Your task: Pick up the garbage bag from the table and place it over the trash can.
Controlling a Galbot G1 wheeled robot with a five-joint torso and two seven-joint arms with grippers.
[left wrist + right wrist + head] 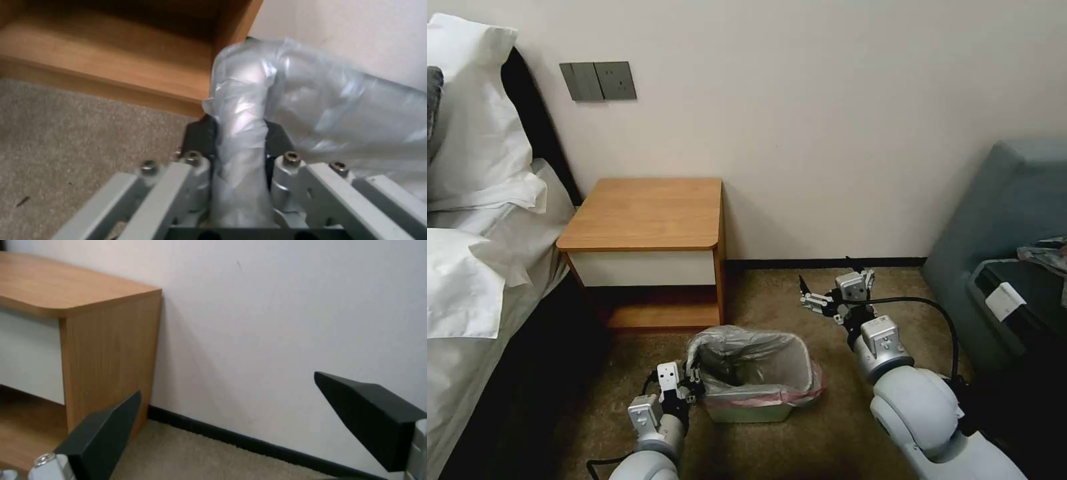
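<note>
Here: left end effector pinching crinkly translucent grey garbage bag draped over pale green rounded plastic trash can; right end effector spread wide, holding nothing.

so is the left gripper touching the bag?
Touching. Left wrist view: the left gripper is shut on a bunched fold of the bag, plastic pinched between its fingers.

Three viewpoints: one overhead, two at the wrists.
From the head we look forward and down on the table, the carpet and the wall. Our left wrist camera sits close against the garbage bag, facing the table's lower shelf; our right wrist camera faces table side and wall.
</note>
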